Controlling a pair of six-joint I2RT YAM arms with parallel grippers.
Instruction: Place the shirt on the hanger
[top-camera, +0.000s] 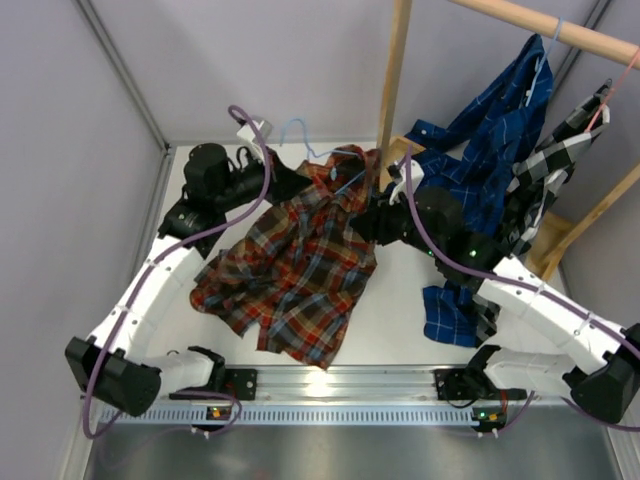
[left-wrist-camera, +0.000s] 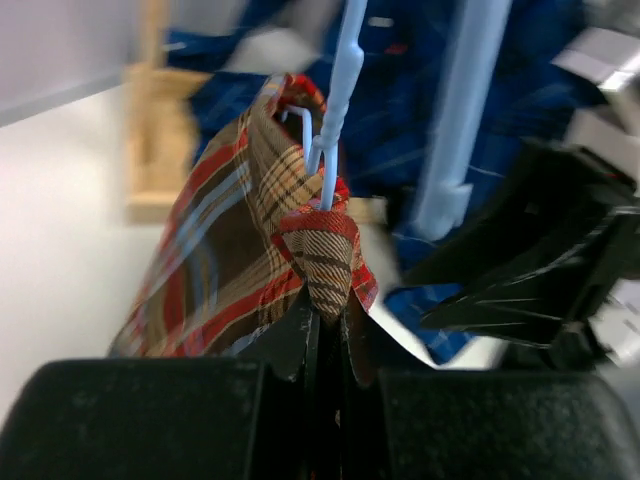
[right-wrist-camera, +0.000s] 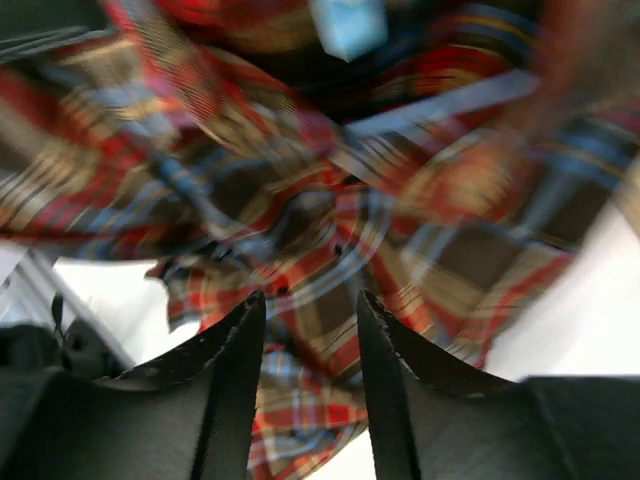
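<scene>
At mid-table the shirt (top-camera: 300, 270) is seen crumpled, its far edge raised near the wooden post (top-camera: 392, 90). At that far edge, on the left, the left gripper (left-wrist-camera: 325, 330) is clamped tight on a fold of cloth. The hanger (left-wrist-camera: 340, 90) wire runs down into that fold; whether it is pinched too cannot be told. The right gripper (right-wrist-camera: 305, 345) is opening at the far right edge, nothing gripped.

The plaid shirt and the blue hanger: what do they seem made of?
The shirt looks like soft woven cloth, perhaps flannel: matte, crumpled into loose folds. The hanger is thin, smooth and evenly light blue with a slight sheen; plastic or coated wire, I cannot tell which.
</scene>
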